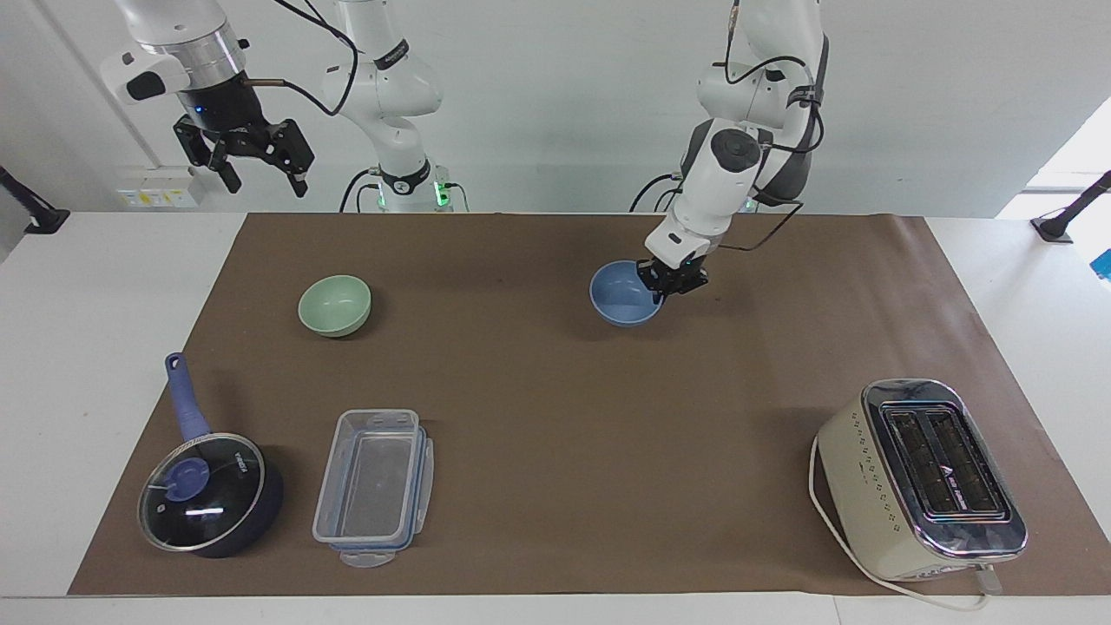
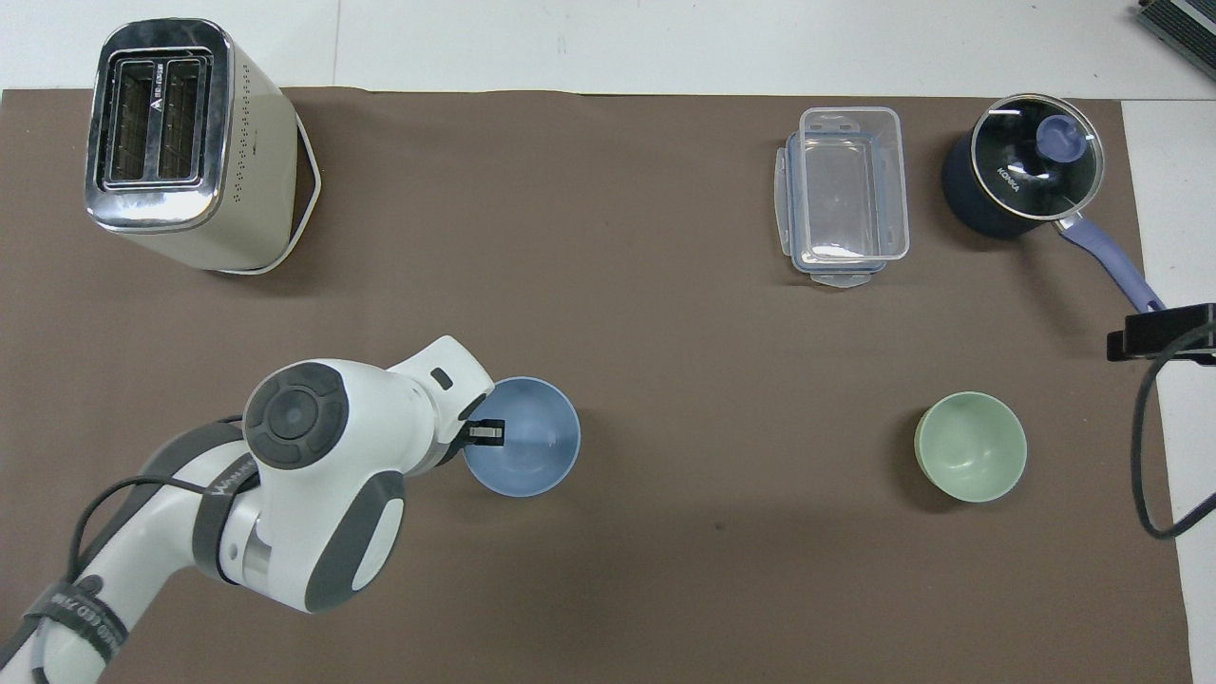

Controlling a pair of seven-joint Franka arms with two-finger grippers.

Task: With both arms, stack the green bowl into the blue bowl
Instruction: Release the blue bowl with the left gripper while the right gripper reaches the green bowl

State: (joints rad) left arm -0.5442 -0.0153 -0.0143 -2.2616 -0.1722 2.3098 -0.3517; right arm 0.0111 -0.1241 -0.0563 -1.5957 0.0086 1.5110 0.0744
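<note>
The blue bowl [image 1: 618, 299] is low over the middle of the brown mat, upright; it also shows in the overhead view [image 2: 527, 437]. My left gripper [image 1: 664, 286] is shut on its rim, on the side toward the left arm's end, with one finger inside the bowl [image 2: 486, 434]. The green bowl [image 1: 335, 304] stands upright on the mat toward the right arm's end [image 2: 970, 446], well apart from the blue bowl. My right gripper [image 1: 256, 165] is open and empty, raised high over the table edge beside the right arm's base, where the arm waits.
A cream toaster [image 1: 920, 477] stands farthest from the robots at the left arm's end. A clear plastic container [image 1: 373, 486] and a dark blue lidded saucepan [image 1: 213, 490] stand farther from the robots than the green bowl.
</note>
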